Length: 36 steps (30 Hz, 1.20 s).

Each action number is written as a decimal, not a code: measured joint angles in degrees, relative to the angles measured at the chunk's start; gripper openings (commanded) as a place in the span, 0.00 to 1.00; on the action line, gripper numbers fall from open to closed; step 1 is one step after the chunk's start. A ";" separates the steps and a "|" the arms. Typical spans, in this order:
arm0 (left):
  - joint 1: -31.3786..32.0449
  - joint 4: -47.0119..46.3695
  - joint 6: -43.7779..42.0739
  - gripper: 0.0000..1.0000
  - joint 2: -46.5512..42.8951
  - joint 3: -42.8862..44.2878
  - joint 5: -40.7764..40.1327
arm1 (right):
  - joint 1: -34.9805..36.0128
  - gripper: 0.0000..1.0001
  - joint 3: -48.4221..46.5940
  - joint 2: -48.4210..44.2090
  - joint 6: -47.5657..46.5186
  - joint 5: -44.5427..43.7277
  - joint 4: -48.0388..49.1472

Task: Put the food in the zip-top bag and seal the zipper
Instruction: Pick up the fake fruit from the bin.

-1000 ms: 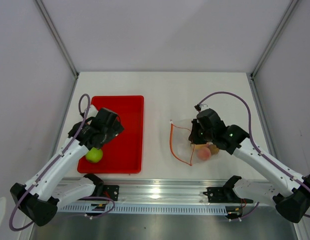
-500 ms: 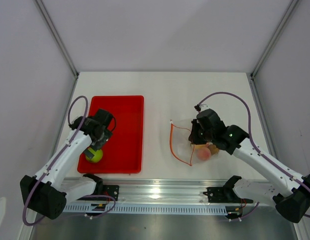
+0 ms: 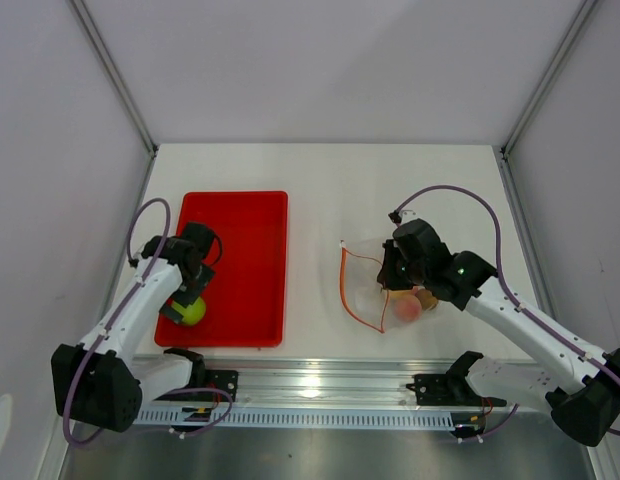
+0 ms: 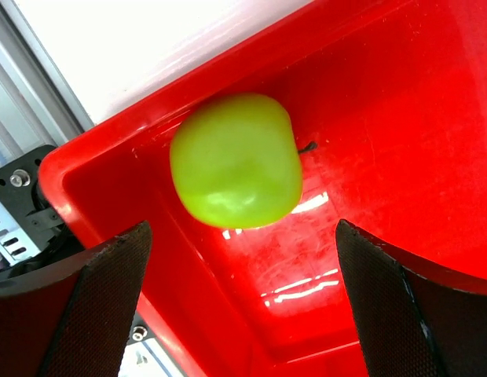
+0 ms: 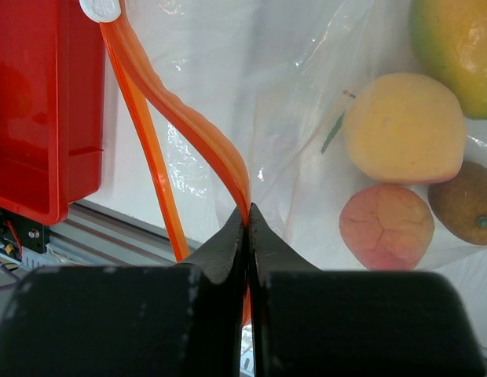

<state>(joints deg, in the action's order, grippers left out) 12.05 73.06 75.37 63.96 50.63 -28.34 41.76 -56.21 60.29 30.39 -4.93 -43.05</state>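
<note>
A green apple lies in the near left corner of the red tray. In the left wrist view the apple sits just ahead of my open left gripper, between the lines of its fingers. My right gripper is shut on the orange-red zipper of the clear zip-top bag, holding one side of the mouth up. Inside the bag lie a yellow-orange fruit, a peach-pink fruit, a small brown fruit and an orange-green fruit. The bag lies right of the tray.
The aluminium rail runs along the table's near edge, close to the tray's front wall. The zipper's white slider sits at the strip's far end. Grey walls enclose the table on three sides.
My left gripper has swung back and down to the tray's near left corner, over the green apple. The right arm and bag have not moved.
</note>
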 measured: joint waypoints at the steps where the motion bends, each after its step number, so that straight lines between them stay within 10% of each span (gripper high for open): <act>1: -0.26 -0.50 -0.26 0.99 0.61 -0.04 0.02 | 0.00 0.00 0.00 -0.02 0.00 0.00 0.02; 36: -6.21 -10.38 -2.36 1.00 10.99 -5.16 0.33 | -0.92 0.00 0.31 -0.50 -0.46 0.04 0.15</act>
<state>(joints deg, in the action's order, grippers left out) 5.85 62.67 73.01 74.96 45.47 -28.01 40.84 -55.90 59.79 29.93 -4.89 -42.89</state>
